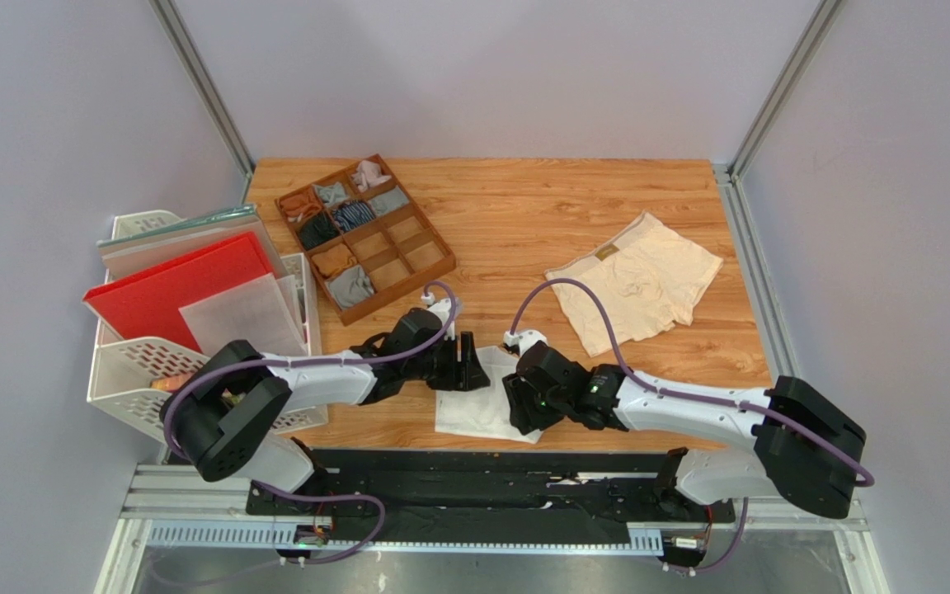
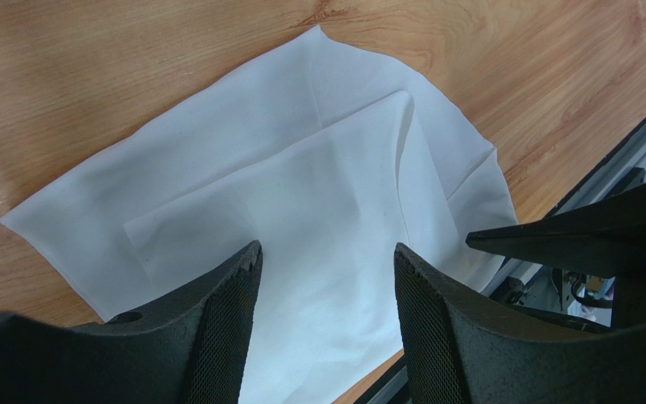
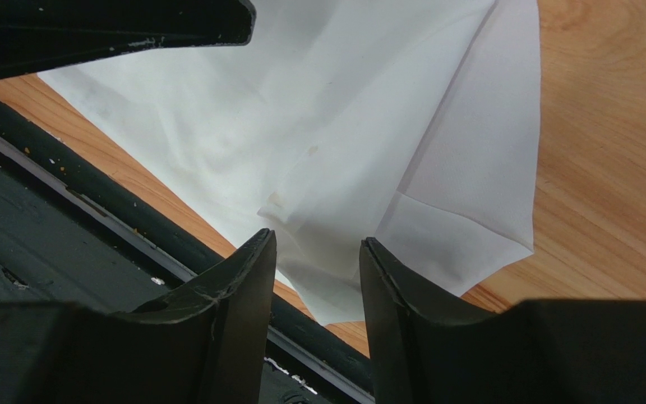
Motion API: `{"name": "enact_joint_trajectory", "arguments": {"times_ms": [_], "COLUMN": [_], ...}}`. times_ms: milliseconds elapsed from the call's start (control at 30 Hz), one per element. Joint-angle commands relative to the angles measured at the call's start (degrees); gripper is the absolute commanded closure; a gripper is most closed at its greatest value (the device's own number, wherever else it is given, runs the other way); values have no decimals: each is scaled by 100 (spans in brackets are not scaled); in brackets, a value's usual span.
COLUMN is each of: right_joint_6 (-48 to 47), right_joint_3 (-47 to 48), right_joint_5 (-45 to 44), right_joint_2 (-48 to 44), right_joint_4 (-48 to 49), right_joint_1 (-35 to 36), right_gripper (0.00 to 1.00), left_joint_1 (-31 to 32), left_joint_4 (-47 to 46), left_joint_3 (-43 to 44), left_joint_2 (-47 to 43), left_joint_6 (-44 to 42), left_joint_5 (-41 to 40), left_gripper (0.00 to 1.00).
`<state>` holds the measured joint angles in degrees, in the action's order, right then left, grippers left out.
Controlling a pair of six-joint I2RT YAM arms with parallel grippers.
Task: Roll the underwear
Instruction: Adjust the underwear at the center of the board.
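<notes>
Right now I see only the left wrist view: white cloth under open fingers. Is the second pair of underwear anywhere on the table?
Observer: Yes. The cream-beige underwear lies spread flat on the table, far right side, untouched.
Operator: And the right gripper?
Observer: The right gripper stands open over a corner of the white underwear, by the near edge.
Operator: Anything else out there?
Observer: A wooden divided tray at the far left holds small rolled garments.

a wooden divider tray (image 1: 422,255) sits beside a white rack (image 1: 121,371).
</notes>
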<state>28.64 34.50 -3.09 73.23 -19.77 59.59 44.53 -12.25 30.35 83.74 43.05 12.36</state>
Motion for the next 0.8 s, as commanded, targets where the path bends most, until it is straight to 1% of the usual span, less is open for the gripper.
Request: {"name": "enact_joint_trajectory", "arguments": {"times_ms": [0,100,133,400,700,767], "right_joint_6": [-131,-131,-148,-228,-298,-307], "right_joint_3": [-14,4,4,4,65,74], "right_joint_5": [204,230,439,608,318,37], "right_joint_2": [-142,-248,-274,-186,-55,-11], "right_joint_4": [167,79,61,-132,-422,-466], "right_joint_1": [35,44,35,87,132,158], "right_gripper": [56,57,57,58,61,61], "left_joint_1": [20,20,20,20,20,20], "left_joint_4": [-41,3,12,56,100,135], "left_joint_3": [-20,-29,-38,-55,-55,-47], "left_joint_2": [133,168,177,177,230,230], "left_joint_6": [81,99,90,99,46,37], "left_joint_5": [-111,-172,-181,-225,-234,-278], "left_gripper": [35,36,36,36,36,36]}}
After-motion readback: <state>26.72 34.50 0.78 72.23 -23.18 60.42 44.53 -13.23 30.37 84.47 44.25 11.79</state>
